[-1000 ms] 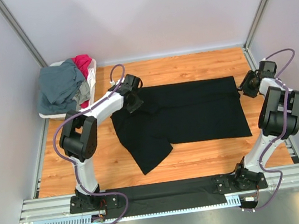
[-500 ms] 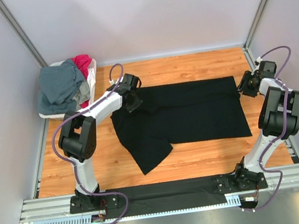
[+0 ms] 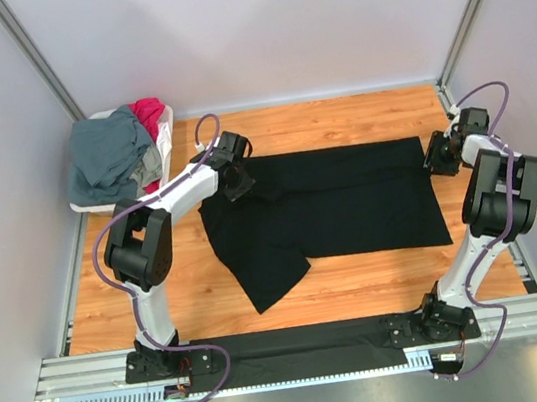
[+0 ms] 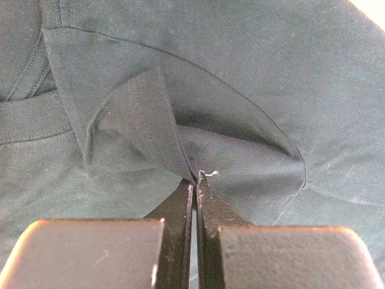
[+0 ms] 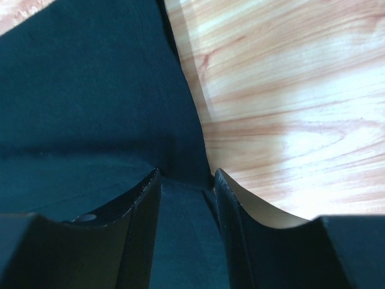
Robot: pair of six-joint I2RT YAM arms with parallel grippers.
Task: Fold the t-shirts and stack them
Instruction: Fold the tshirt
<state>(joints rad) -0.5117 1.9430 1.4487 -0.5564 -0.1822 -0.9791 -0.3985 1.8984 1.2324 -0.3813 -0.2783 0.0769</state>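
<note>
Still being straightened before any fold, the black t-shirt (image 3: 349,199) mid-desk (image 3: 337,115) is being pinched at the shoulder by the left gripper's (image 4: 195,180) nearly shut jaws, while the right gripper's (image 3: 435,154) part-open jaws are being lowered slightly at the hem, grip unclear.

Setting: a robotics laboratory test cell, not a home or a shop.

Indicators:
- Enclosure. Plain pale grey panel walls (image 3: 273,28) close the work area on three sides, joined at the corners by bare aluminium posts (image 3: 29,55).
- Work surface. A wood-grain tabletop (image 3: 360,273) fills the floor of the cell.
- Mounting. Slotted aluminium rails (image 3: 82,375) run along the near edge. The white-and-black left robot arm (image 3: 144,250) and the matching right robot arm (image 3: 496,202) are bolted there side by side.
- Wiring. Exposed purple cables (image 3: 104,251) loop along each arm.
- Test material. The only domestic items are a white plastic basket (image 3: 166,135) heaped with cloth and a black short-sleeved cloth t-shirt (image 3: 349,199) spread flat on the tabletop.
</note>
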